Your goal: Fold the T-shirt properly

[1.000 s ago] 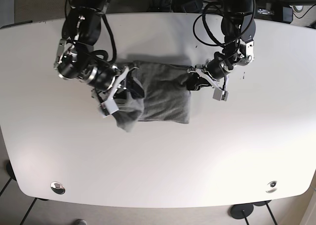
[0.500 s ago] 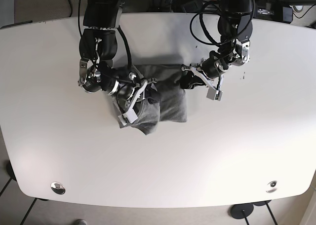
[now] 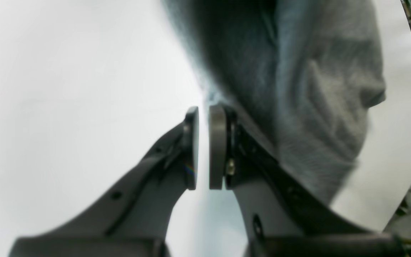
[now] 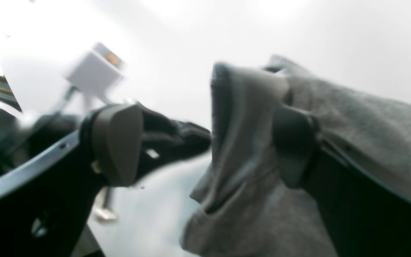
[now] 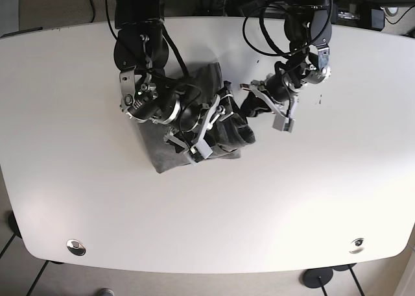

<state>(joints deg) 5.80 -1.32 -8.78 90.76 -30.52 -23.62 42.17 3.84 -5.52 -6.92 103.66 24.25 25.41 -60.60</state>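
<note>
The grey T-shirt (image 5: 170, 150) lies bunched in a compact fold on the white table (image 5: 324, 198). My right gripper (image 5: 228, 124) is over the shirt's right part. In the right wrist view it (image 4: 205, 142) is open wide, with a loose fold of the shirt (image 4: 241, 117) standing between the jaws and cloth behind the right finger (image 4: 293, 150). My left gripper (image 5: 248, 106) is just off the shirt's left edge. In the left wrist view it (image 3: 202, 114) has its pads almost together with nothing between them; the shirt (image 3: 319, 92) lies against the outer side of its right finger.
The two grippers are very close together at the shirt's left edge; the left arm's white box (image 4: 95, 73) and dark fingers (image 4: 177, 135) show in the right wrist view. Cables hang at the table's back edge (image 5: 259, 23). Two metal discs (image 5: 76, 246) sit at the front corners.
My right arm has swept leftward across the shirt, carrying its right part over onto the left. The shirt is now a slightly wider bundle. My left gripper has shifted slightly right.
</note>
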